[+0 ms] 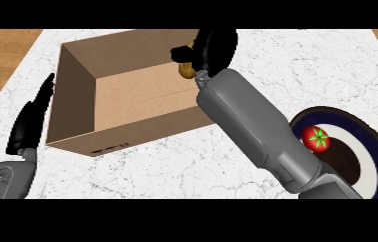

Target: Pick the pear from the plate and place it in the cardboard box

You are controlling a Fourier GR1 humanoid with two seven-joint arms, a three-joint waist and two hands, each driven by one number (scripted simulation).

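Right fingers: you can see your right hand curled round the pear over the far right corner of the cardboard box; the dark fingers wrap the fruit from above, and the thumb shows as a black knob at its left.
Pear: only a yellow-brown sliver of it shows below your thumb and beside the wrist; the rest is hidden by the hand. It hangs above the box's open top, near the right wall, and you cannot tell whether it touches the cardboard.
Left fingers: your left hand stands at the left edge, just beside the box's left wall, fingers straight and pressed together, pointing up and away; it holds nothing.
Cardboard box: it sits open on the counter, turned at an angle, its near corner towards you. You see tan inner walls and a bare floor; nothing lies on the part of the floor that shows.
Plate: at your right edge you have a dark-rimmed plate with a pale ring and a dark middle, partly covered by your right forearm.
Tomato: a red tomato with a green star-shaped stem lies on the plate, beside the forearm.
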